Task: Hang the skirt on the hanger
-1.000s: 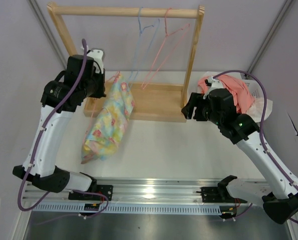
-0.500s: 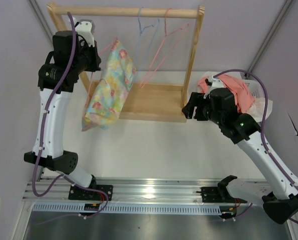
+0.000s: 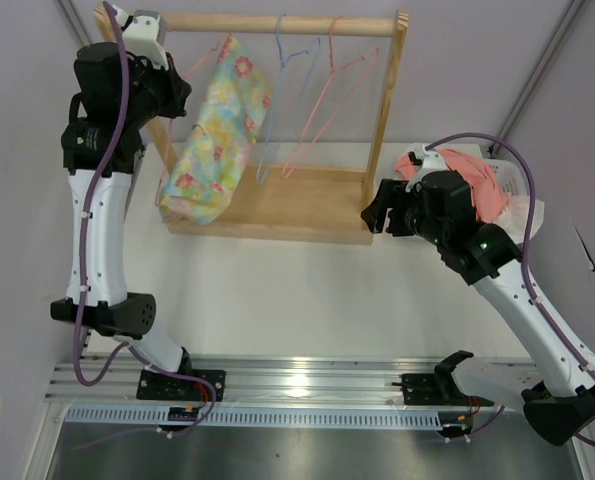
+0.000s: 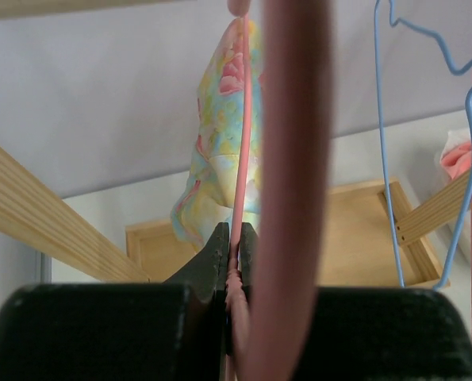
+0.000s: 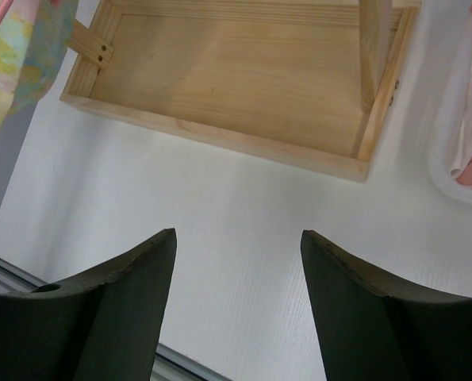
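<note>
Left gripper (image 4: 234, 238) clamping pink hanger (image 4: 242, 119) wire; skirt (image 3: 217, 130) draping rightward, hanging lengthwise just below rail (image 3: 307, 24); right gripper (image 3: 373, 215) gaping, well apart.

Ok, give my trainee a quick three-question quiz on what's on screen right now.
1. Which hand is nearer the coral garment?
2. The left hand is shut on: A) the hanger; B) the coral garment; C) nothing.
3. True or false: the right hand is clamped on the skirt.
Key: 1 the right; 2 A; 3 false. Its jaws stand open and empty over the table, while the skirt hangs from the hanger.
</note>
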Controlling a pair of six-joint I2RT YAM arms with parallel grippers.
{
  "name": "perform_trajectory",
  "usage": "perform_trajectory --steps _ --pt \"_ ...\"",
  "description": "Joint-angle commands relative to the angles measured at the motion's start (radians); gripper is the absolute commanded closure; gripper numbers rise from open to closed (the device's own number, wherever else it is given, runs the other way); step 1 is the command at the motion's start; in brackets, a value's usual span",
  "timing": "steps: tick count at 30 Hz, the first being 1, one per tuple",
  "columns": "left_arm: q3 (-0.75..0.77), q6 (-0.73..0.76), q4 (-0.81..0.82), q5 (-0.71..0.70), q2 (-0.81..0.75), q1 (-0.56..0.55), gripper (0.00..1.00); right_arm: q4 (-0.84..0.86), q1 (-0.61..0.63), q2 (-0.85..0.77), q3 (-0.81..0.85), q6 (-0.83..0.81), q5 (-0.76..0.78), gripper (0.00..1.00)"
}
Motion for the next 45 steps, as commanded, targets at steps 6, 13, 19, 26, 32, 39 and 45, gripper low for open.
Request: perform_trajectory --steps 6,13,19,26,32,39,45 --pt "0.079 0.0 0.167 0.052 0.03 0.032 1.0 0.06 -0.018 0.034 0.042 -0.043 -0.062 0.29" --pt "0.153 -0.009 0.226 0.029 0.107 0.04 1.0 0.072 -0.023 0.054 0.038 -0.051 -0.072 0.3" --pt "0.156 -0.041 0.302 0.007 0.159 0.04 1.0 0.07 -0.032 0.067 0.045 -0.055 -0.075 0.3" --pt "0.151 -0.038 0.342 -0.054 0.199 0.04 1.0 0.067 -0.035 0.071 0.042 -0.055 -0.076 0.3" --pt "0.14 -0.02 0.336 -0.094 0.211 0.041 1.0 0.064 -0.034 0.068 0.034 -0.054 -0.073 0.3" --pt "0.076 -0.02 0.345 -0.116 0.194 0.065 1.0 0.067 -0.034 0.057 0.011 -0.046 -0.076 0.3" --pt "0.041 -0.02 0.331 -0.086 0.191 0.087 1.0 0.061 -0.034 0.05 0.011 -0.054 -0.072 0.3"
